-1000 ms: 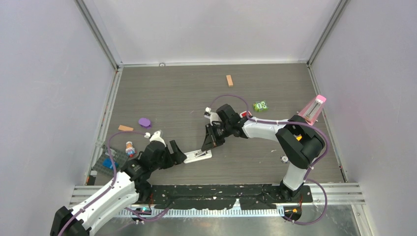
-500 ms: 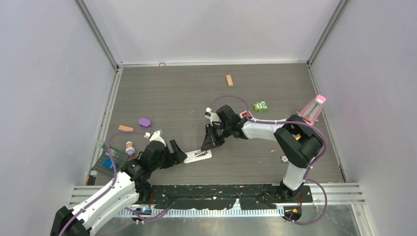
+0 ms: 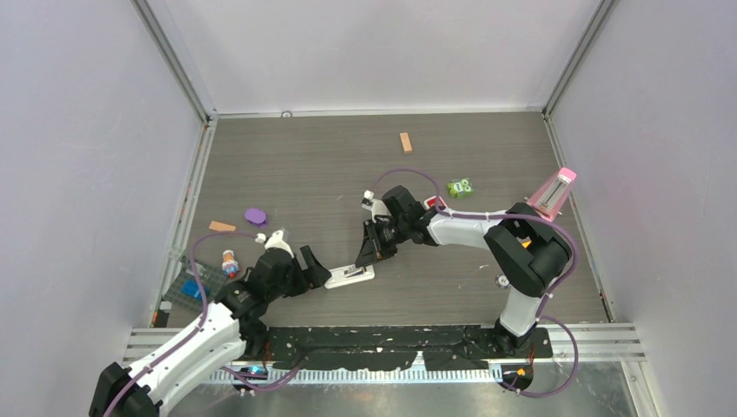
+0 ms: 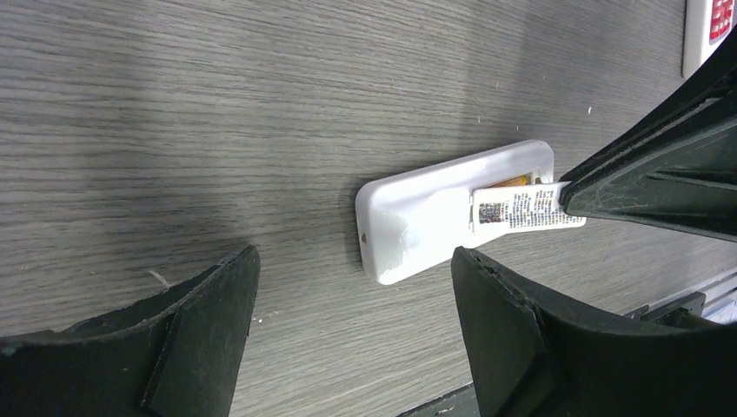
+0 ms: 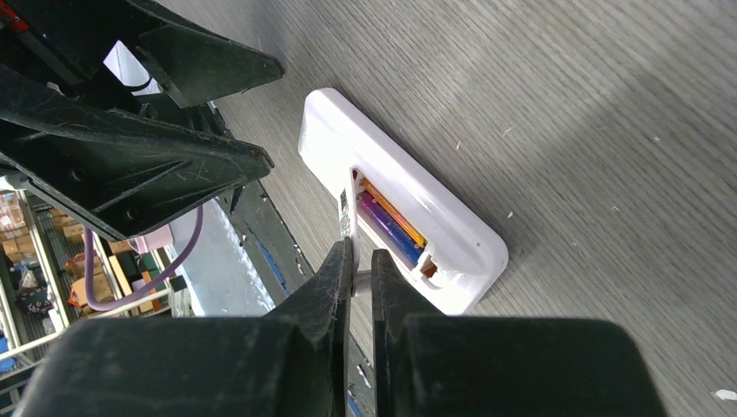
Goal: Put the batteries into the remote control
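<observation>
Remote control (image 3: 350, 275) lies back-up on the bench (image 3: 348, 165), near the front edge, btwn my two arms. Its battery bay is uncovered. Both batteries (image 5: 393, 222) sit inside, side by side along the bay: orange cell (image 5: 396, 211) on the far side, blue-purple cell (image 5: 388, 231) on the side nearer my right fingertips. From the left wrist cam only a sliver of orange shows.

My right jaws are pressed together, pinching one end of the labelled white cover (image 4: 524, 209). The cover stands on its edge along the bay's side, w/ its other end against the remote body. In the right wrist cam I see it edge-on, running up from btwn my fingertips (image 5: 337, 261).

My left jaws are spread wide and low over the bench, gripping nothing. The remote's closed end sits just ahead of the gap btwn the fingers (image 4: 209, 295). Can't tell if either finger touches it.

Elsewhere: a red-faced remote (image 4: 708, 26) beyond the right arm, a tan block (image 3: 405, 142) well back, a purple disc (image 3: 255, 215) to the left.
</observation>
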{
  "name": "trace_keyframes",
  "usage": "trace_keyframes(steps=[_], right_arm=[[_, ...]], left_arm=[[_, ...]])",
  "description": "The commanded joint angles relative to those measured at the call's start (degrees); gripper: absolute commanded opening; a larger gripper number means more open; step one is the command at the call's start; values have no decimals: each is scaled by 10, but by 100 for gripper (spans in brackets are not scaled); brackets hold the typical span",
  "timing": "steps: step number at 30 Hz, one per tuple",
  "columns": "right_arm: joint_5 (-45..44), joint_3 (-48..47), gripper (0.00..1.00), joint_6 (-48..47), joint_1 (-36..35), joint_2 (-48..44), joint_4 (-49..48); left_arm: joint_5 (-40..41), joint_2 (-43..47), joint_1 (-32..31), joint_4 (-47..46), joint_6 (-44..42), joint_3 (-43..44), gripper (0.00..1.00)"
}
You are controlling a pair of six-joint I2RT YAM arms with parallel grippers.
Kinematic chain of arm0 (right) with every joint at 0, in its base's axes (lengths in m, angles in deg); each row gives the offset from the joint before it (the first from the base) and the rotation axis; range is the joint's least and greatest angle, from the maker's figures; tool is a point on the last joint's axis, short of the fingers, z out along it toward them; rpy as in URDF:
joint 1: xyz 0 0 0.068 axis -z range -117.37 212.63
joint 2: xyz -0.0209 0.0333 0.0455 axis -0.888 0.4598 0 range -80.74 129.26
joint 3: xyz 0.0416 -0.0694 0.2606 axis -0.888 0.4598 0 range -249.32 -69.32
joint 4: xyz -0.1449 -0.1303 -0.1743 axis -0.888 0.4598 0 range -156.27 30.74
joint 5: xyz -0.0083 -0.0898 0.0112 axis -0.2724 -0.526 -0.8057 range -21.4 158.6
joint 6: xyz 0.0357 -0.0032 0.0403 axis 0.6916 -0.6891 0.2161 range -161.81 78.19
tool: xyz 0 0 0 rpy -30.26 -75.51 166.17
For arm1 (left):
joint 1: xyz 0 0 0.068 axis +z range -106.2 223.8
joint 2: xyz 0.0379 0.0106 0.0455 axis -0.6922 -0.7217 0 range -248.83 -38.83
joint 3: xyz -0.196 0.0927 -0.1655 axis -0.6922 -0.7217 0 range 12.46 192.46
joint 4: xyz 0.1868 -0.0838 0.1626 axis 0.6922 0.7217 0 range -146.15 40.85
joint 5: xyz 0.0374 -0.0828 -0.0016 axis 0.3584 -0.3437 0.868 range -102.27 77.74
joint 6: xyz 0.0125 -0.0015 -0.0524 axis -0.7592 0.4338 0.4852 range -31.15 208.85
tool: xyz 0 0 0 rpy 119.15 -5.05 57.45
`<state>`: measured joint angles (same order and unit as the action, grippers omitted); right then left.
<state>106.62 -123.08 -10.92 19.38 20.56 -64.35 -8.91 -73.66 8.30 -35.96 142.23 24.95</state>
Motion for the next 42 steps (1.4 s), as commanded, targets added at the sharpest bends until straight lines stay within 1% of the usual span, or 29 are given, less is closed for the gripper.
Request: trace_keyframes(steps=[1, 8, 19, 30, 33, 35, 38, 42], right_arm=[[-9, -2, 5, -11, -3, -17, 11], [-3, -9, 5, -9, -3, -23, 19], [-20, -7, 5, -6, -3, -27, 23], [-6, -3, 5, 9, -3, -19, -5], [-2, 3, 5, 15, -4, -20, -32], [4, 14, 5, 23, -4, -20, -52], [2, 14, 5, 26, -4, -17, -55], [1, 16, 5, 26, -4, -10, -52]], left_arm=[[-7, -13, 3, -26, -12, -6, 82], [-9, -30, 4, -30, -19, -3, 79], [-14, -50, 4, -37, -24, 1, 77], [-29, -65, 4, -58, -23, -1, 76], [-31, -73, 4, -67, -22, -3, 74], [-50, -78, 4, -73, -21, -3, 71], [-56, -85, 4, -79, -21, -4, 68], [-59, -89, 4, -81, -22, -3, 66]])
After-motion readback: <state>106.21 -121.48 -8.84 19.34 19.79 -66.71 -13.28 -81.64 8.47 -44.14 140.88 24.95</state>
